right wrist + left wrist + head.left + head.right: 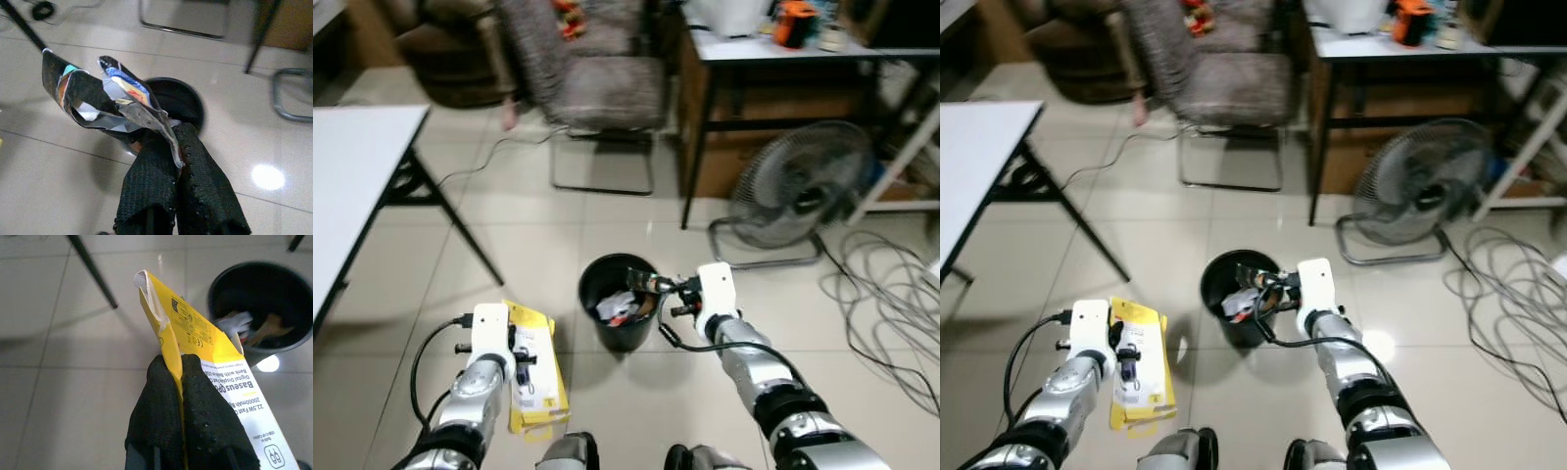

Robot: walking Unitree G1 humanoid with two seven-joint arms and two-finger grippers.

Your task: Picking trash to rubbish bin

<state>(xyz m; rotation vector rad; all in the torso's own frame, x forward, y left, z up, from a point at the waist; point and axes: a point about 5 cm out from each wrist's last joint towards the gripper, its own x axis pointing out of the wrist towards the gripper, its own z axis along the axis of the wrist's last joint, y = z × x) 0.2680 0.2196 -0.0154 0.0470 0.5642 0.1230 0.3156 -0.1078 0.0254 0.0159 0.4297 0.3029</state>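
Observation:
A black rubbish bin stands on the tiled floor in front of me with crumpled trash inside. My right gripper is shut on a dark crumpled wrapper, held over the bin's right rim. To the bin's left, my left gripper is shut on the edge of a flattened yellow box printed with a power bank label. The box hangs above the floor, apart from the bin.
A floor fan and loose grey cables lie to the right. A folding table with a black leg stands on the left. Behind the bin are a grey chair and a desk.

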